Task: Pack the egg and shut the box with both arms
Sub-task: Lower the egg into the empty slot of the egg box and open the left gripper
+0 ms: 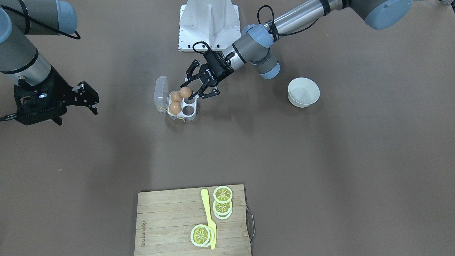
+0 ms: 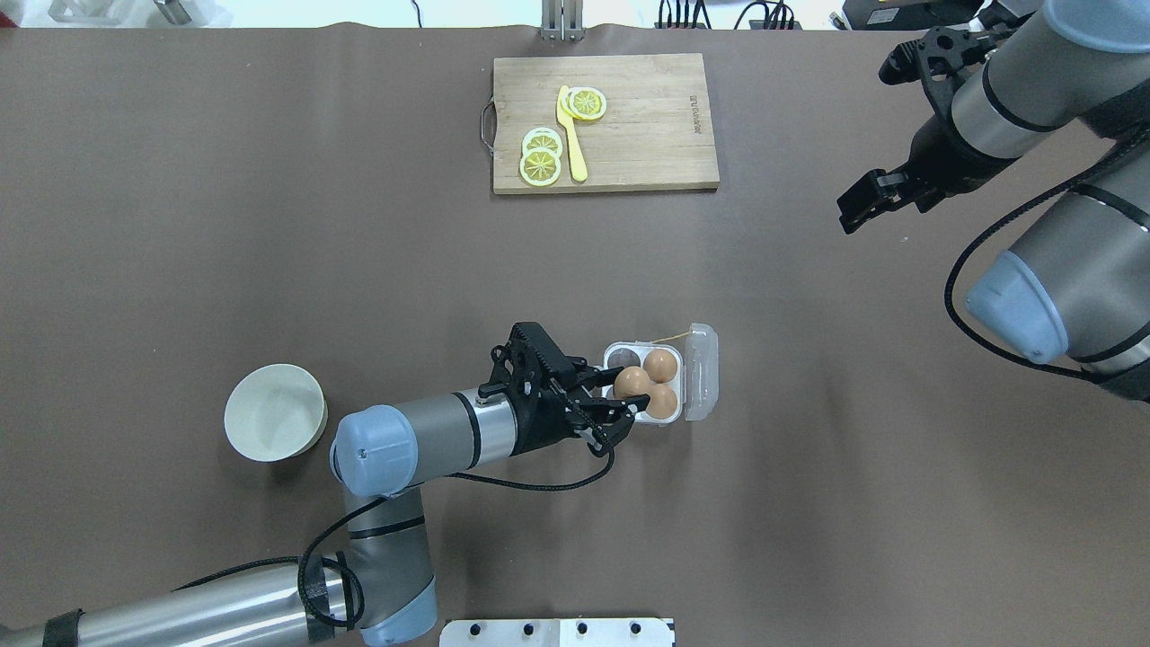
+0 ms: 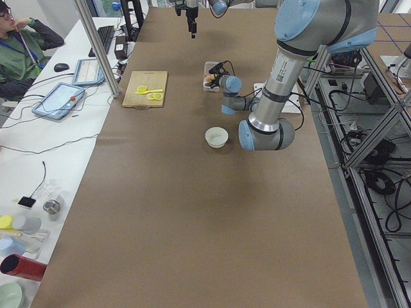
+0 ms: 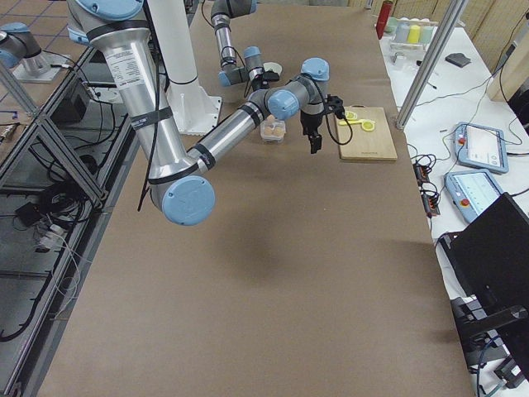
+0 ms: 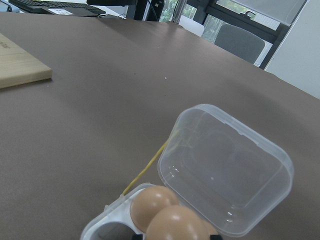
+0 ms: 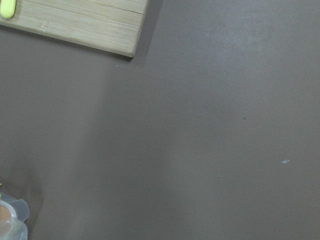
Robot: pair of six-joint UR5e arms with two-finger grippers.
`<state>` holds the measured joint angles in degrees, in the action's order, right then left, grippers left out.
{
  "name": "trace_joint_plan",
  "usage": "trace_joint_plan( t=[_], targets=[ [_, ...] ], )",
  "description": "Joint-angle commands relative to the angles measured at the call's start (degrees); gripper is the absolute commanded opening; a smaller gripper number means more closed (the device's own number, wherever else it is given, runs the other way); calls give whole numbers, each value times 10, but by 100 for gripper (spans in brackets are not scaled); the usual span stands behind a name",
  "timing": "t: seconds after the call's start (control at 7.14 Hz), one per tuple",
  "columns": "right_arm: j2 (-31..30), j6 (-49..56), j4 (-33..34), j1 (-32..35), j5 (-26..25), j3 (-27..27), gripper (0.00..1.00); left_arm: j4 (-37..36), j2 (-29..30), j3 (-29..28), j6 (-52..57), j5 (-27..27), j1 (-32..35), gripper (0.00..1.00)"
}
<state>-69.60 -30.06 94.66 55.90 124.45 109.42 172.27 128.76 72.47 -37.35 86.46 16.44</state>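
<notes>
Clearly the left gripper (image 1: 188, 91) is clenched on the small orange-brown oval egg (image 1: 186, 92). It holds the egg just above the small square clear-plastic egg box (image 1: 192, 113), over the empty cell nearest the robot's base. The arm reaches from the side opposite the hinged see-through lid (image 1: 160, 90), probably because the lid stands open there and would block the fingers. 2 other brown eggs (image 1: 176, 96) fill the cells beside the lid, and 1 more cell is empty. The right gripper (image 2: 867, 139), fingers spread with nothing between them, hangs well apart, I think to leave room until closing needs both arms.
</notes>
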Motion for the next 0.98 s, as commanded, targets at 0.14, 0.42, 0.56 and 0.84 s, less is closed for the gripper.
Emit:
trace_joint_plan(
  t=[0.14,0.42,0.56,0.84],
  targets=[
    [0,0,0,0,0,0,100,0,0,0,0,0,0,54],
    [1,0,0,-1,-1,0,100,1,0,3,0,-1,0,94],
    [1,0,0,-1,0,0,100,1,1,3,0,-1,0,97],
    [0,0,0,0,0,1,100,1,1,5,-1,-1,0,97]
  ],
)
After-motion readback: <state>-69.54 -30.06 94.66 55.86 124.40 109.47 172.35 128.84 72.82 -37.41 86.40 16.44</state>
